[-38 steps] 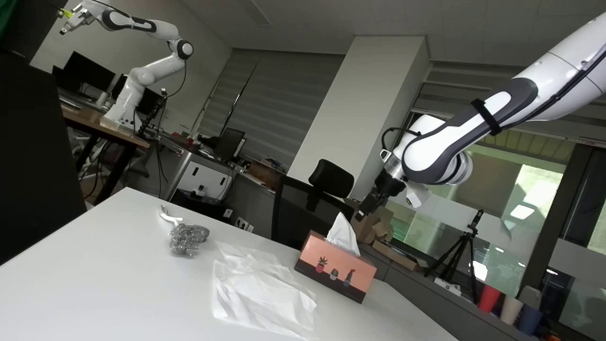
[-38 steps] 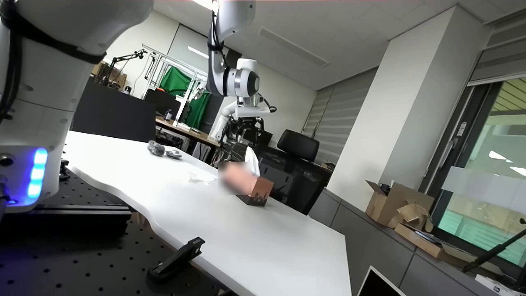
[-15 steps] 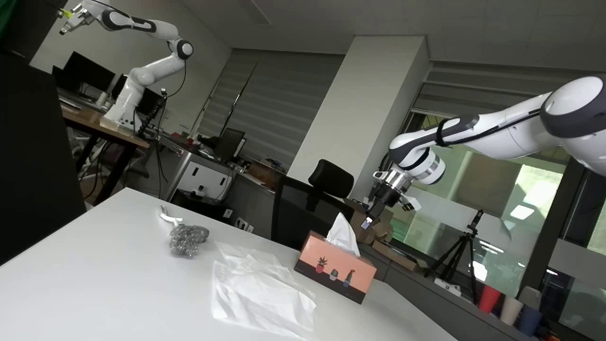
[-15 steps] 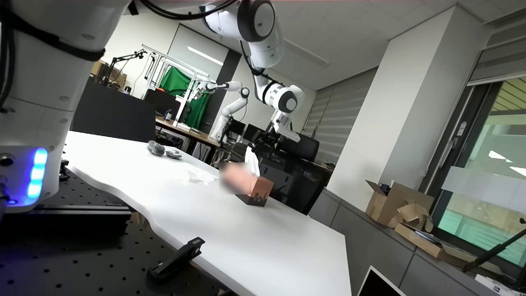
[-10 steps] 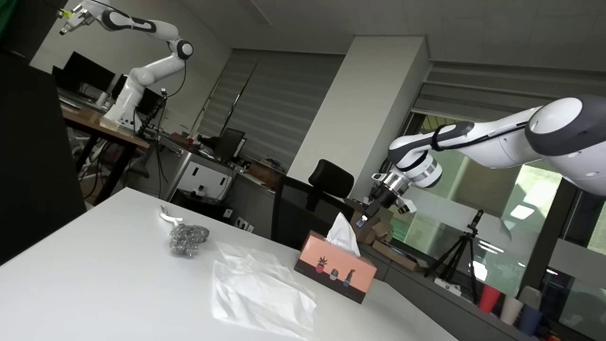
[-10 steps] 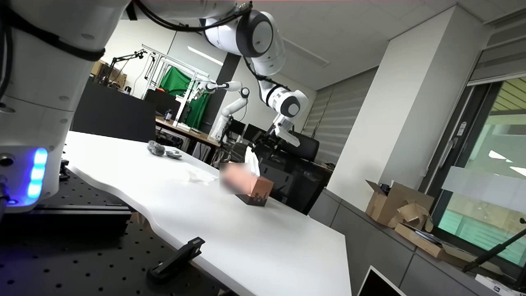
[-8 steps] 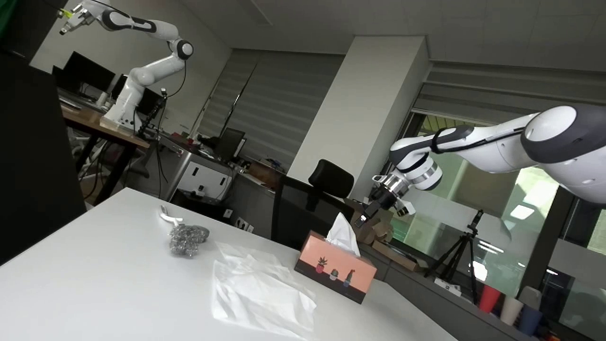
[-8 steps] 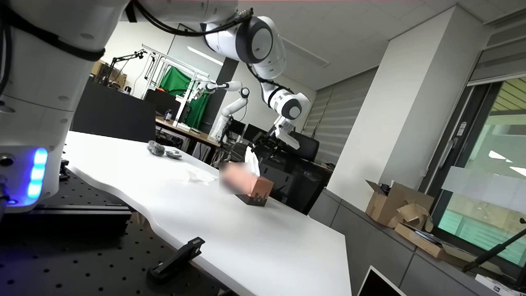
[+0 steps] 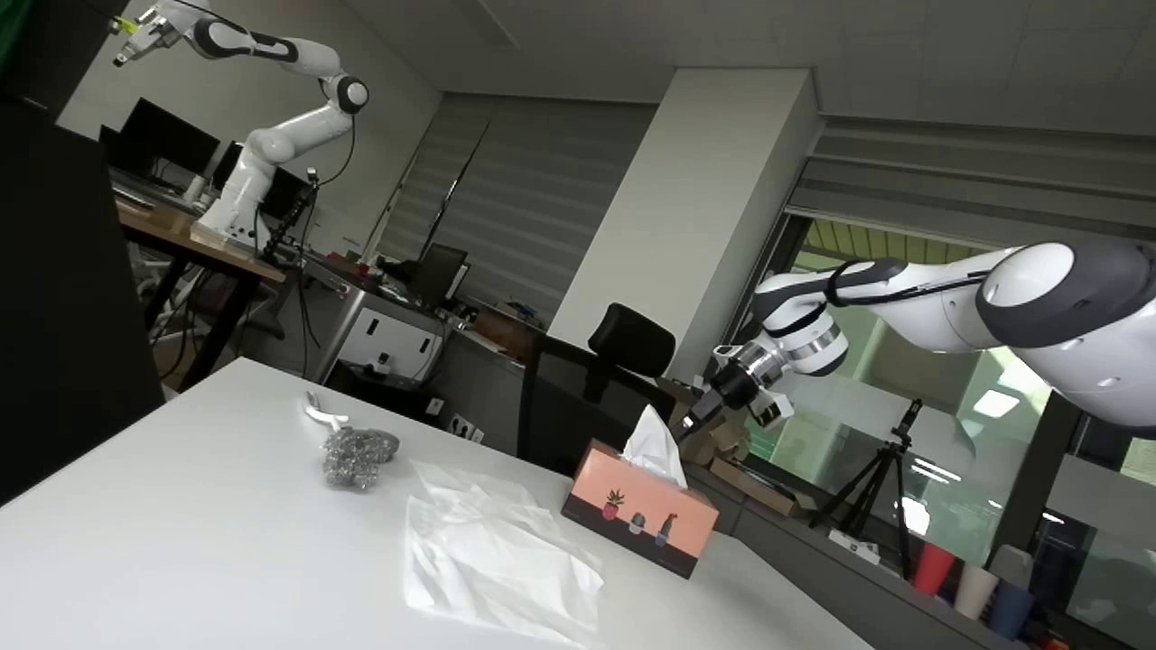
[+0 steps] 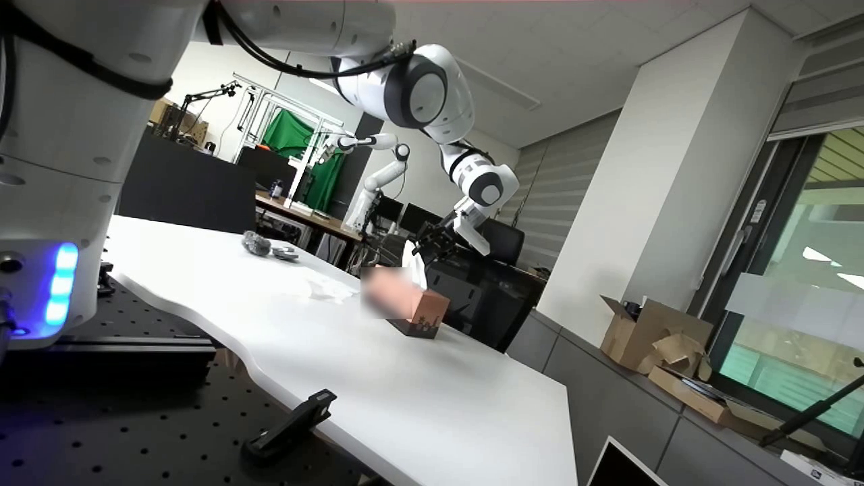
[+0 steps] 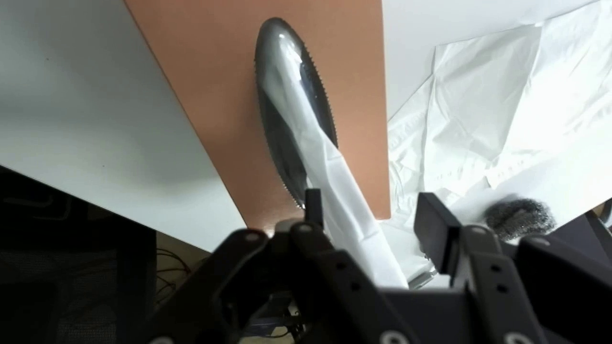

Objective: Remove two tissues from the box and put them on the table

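The orange and dark tissue box (image 9: pixel 632 519) stands on the white table, also in an exterior view (image 10: pixel 432 310) and the wrist view (image 11: pixel 201 76). A white tissue (image 9: pixel 652 447) sticks up from its slot; it shows in the wrist view (image 11: pixel 334 179) too. A loose, crumpled white tissue pile (image 9: pixel 497 555) lies flat beside the box, also in the wrist view (image 11: pixel 483 100). My gripper (image 11: pixel 370 212) is open above the box's end. The upright tissue appears between its fingers, close to the left one; I cannot tell if they touch. In an exterior view the fingertips (image 9: pixel 686 426) are just behind the tissue.
A silvery wire-like clump (image 9: pixel 354 459) and a white curved item (image 9: pixel 323 415) lie farther along the table (image 9: pixel 208 542). A black office chair (image 9: pixel 587 397) stands behind the box at the table edge. A black clamp-like piece (image 10: pixel 290 428) sits at the table's other edge.
The arm has swung over and lowered, bringing my gripper down and closer to the upright tissue, with its tilt changed. The box and tissues have not moved.
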`<state>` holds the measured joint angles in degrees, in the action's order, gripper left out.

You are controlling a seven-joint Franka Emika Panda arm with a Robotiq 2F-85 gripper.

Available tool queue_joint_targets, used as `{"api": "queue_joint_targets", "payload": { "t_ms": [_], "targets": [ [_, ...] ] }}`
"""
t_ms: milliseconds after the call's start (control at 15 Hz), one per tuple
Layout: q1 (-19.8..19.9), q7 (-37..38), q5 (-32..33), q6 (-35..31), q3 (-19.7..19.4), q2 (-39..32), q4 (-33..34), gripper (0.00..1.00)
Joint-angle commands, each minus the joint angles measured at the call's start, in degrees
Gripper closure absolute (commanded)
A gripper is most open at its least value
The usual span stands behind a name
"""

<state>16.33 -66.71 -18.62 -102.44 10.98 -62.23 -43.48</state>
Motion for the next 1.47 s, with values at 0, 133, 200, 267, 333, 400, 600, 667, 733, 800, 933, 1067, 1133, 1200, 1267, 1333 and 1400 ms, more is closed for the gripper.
{"api": "queue_joint_targets", "payload": {
  "t_ms": [0, 133, 200, 267, 333, 400, 600, 667, 733, 800, 933, 1067, 1133, 1200, 1267, 1333, 1400],
  "targets": [
    [0.53, 1.87, -1.93, 4.35, 1.19, -2.88, 5.75, 0.76],
    [0.52, 2.4, -2.5, 5.3, 1.33, -3.32, 6.5, 0.89],
    [0.46, 2.53, -2.7, 5.53, 1.2, -3.5, 6.85, 0.95],
    [0.43, 2.57, -2.8, 5.82, 1.16, -3.66, 7.16, 0.99],
    [0.43, 2.65, -2.95, 5.94, 1.16, -3.84, 7.48, 1.0],
    [0.42, 2.78, -3.18, 6.14, 1.15, -3.98, 7.68, 1.0],
    [0.1, 3.6, -3.02, 5.96, 0.5, -4.13, 8.12, 1.0],
    [-0.11, 4.0, -2.61, 5.25, 0.06, -4.13, 8.21, 1.0],
    [-0.29, 4.21, -2.24, 4.45, -0.29, -4.2, 8.42, 1.0],
    [-1.1, 5.82, -2.52, 2.75, -0.26, -1.22, 5.87, 1.0],
    [-2.16, 7.42, -1.55, 0.15, -1.03, 1.71, 4.51, 1.0],
    [-4.75, 9.11, -0.36, -4.02, -1.84, 4.26, 2.77, 1.0],
    [-5.74, 9.99, 0.16, -5.22, -2.24, 5.79, 2.04, 1.0],
    [-7.07, 11.04, 0.97, -6.44, -2.55, 7.32, 1.3, 1.0],
    [-8.33, 11.99, 1.63, -7.37, -2.95, 8.59, 0.51, 1.0],
    [-10.05, 12.89, 2.56, -8.51, -3.34, 10.08, -0.59, 1.0],
    [-11.62, 13.37, 3.49, -9.35, -3.71, 11.32, -1.64, 1.0]
  ]
}}
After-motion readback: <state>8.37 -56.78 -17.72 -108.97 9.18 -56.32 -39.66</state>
